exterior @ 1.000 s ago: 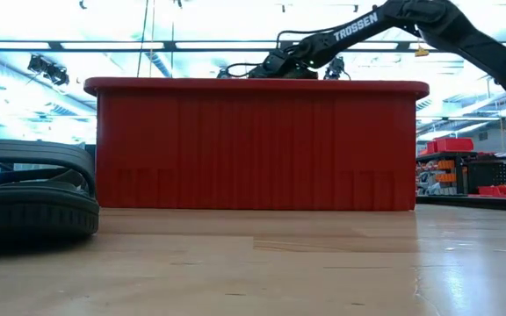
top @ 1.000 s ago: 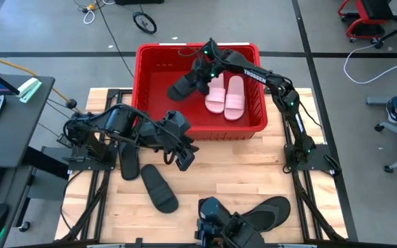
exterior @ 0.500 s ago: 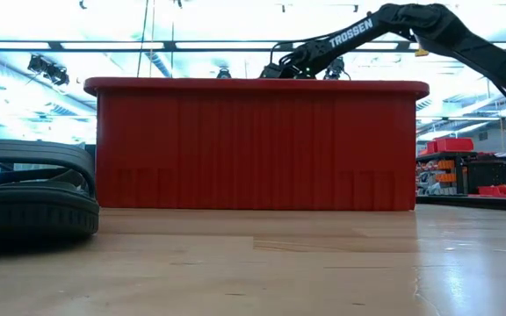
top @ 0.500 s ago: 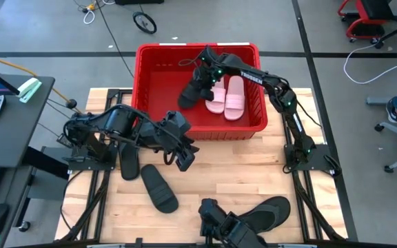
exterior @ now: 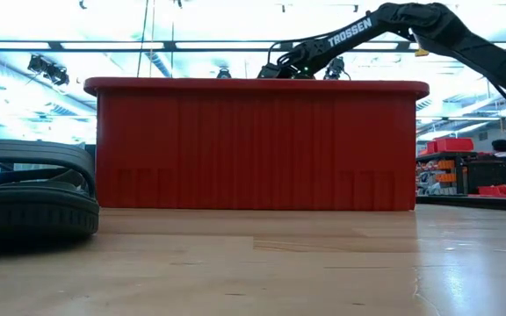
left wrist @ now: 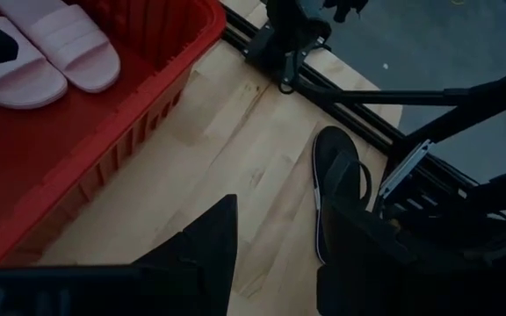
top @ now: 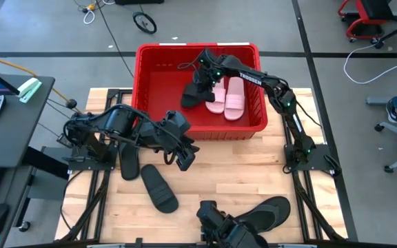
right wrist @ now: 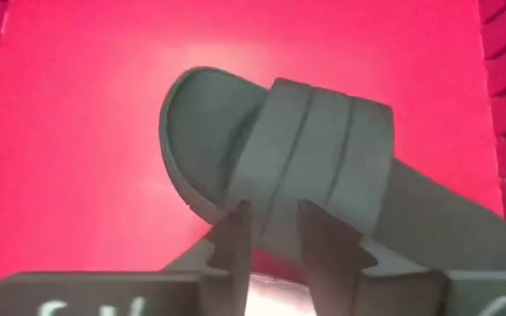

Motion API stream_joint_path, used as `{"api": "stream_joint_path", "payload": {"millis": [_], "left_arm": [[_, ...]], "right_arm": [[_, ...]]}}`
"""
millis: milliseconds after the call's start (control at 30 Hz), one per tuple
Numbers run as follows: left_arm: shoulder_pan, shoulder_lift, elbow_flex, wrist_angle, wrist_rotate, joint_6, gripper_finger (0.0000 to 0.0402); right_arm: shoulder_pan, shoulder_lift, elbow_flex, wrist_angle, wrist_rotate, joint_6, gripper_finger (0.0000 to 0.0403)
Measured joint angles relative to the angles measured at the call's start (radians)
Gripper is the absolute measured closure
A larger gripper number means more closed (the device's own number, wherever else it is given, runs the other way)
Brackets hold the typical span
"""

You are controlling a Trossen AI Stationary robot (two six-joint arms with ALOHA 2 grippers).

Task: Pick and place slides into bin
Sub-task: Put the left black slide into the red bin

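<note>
On the left of the table, the left gripper (top: pixel 182 157) is hanging idle just in front of the bin, its fingers (left wrist: pixel 207 248) standing apart with nothing between them. Beside and below it two black slides are lying on the wood: one (top: pixel 129 162) partly under the left arm, and one (top: pixel 159 187) near the middle of the table. Further right, a third black slide (top: pixel 271 212) is lying sole-down near the front edge, and the left wrist view is looking straight at it (left wrist: pixel 339 189). Behind all this, the red bin (top: pixel 154 54) is sitting at the back of the table with the two pink slides (top: pixel 226 97) lying side by side on its floor. The right gripper (top: pixel 206 77) is reaching into the bin from the right, its fingers (right wrist: pixel 235 230) opening, having let go of the wide strap of a fourth black slide (right wrist: pixel 306 189), which is lying just left of the pink pair, on the red floor. To do this step well, the fingers should probably be opening fully and lifting straight up so the strap is not snagging.
</note>
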Motion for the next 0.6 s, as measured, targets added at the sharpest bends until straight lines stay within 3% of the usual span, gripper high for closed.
{"api": "stream_joint_path", "payload": {"millis": [200,333,467,600], "left_arm": [[0.0,0.0,0.0,-0.001,0.0,0.0,0.023],[0.0,0.0,0.0,-0.034,0.017,0.002,0.023],[-0.004,0.003,-0.004,-0.128,0.138,-0.002,0.023],[-0.045,0.029,-0.008,-0.199,0.232,-0.025,0.023]], "right_arm": [[0.019,-0.003,0.0,-0.046,-0.002,0.114,0.0266],[0.053,-0.045,0.0,-0.156,-0.085,0.212,0.0263],[0.11,-0.135,0.0,-0.308,-0.21,0.227,0.0272],[0.187,-0.271,0.0,-0.407,-0.24,0.226,0.0283]]}}
